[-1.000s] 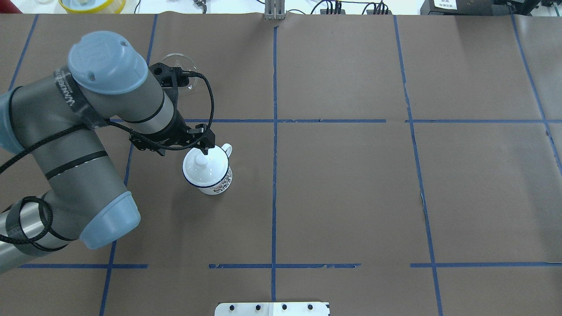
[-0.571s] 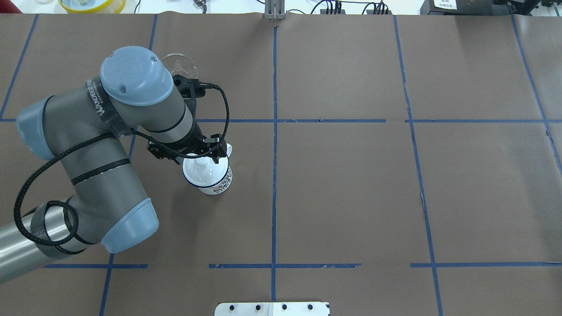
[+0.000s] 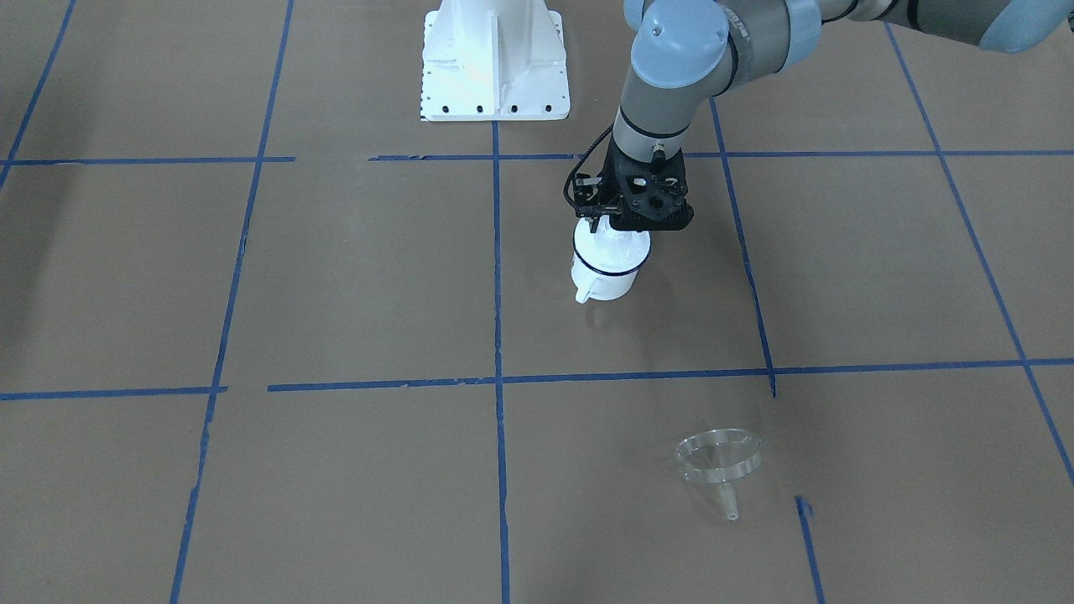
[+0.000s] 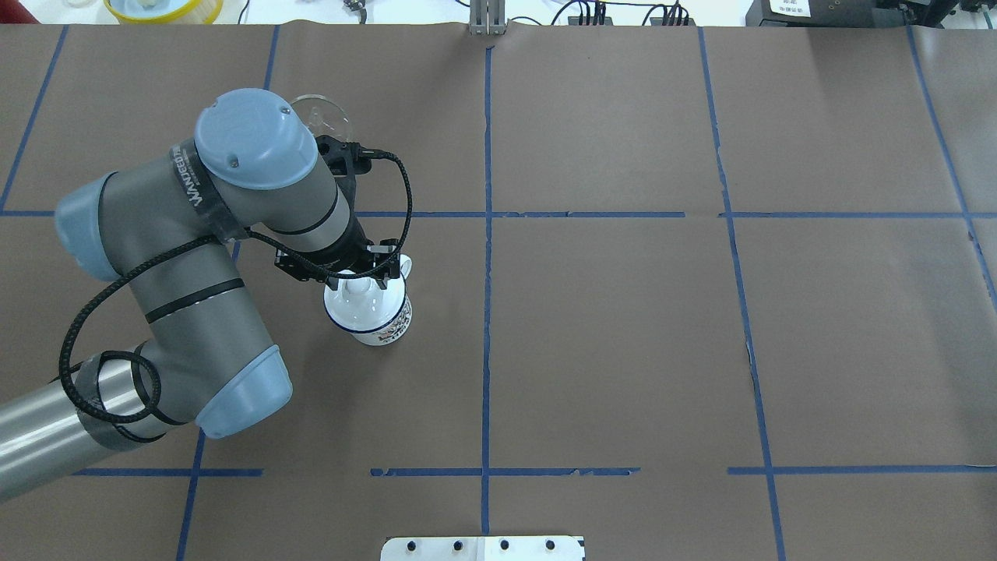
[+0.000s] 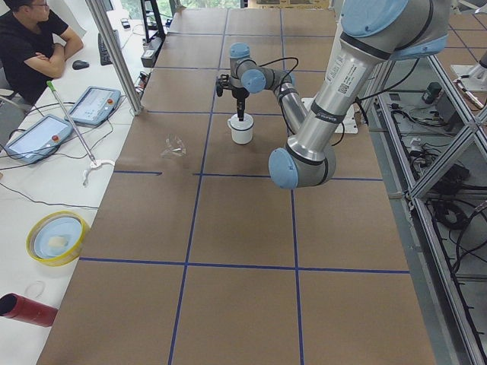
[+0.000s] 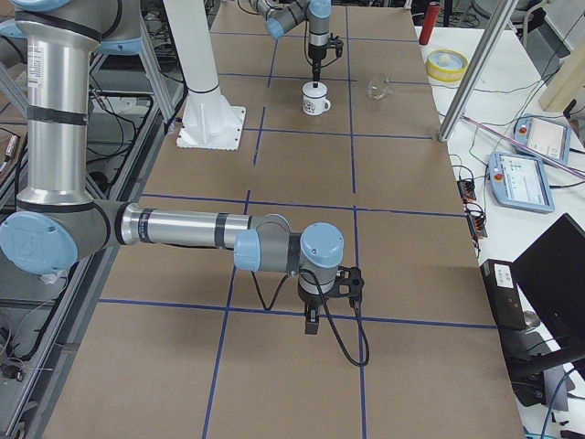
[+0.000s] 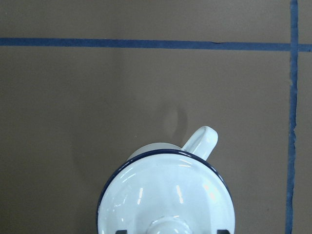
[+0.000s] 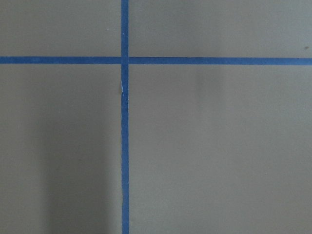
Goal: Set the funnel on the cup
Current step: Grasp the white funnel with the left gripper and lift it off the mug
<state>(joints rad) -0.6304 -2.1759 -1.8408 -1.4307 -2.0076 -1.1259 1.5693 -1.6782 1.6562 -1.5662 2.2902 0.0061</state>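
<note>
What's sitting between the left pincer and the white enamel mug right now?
A white round knobbed lid covers the blue-rimmed white enamel mug, directly under the left pincer; the overhead and left wrist views show it.

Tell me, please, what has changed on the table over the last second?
The left gripper swung in from the far edge of the cup to over the lid, jaws open either side of the knob. Nothing was grasped. Cup, lid and funnel stayed put.

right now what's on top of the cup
A white knobbed lid sits on the cup, the open left gripper straddling its knob. The lid hides the cup's inside.
</note>
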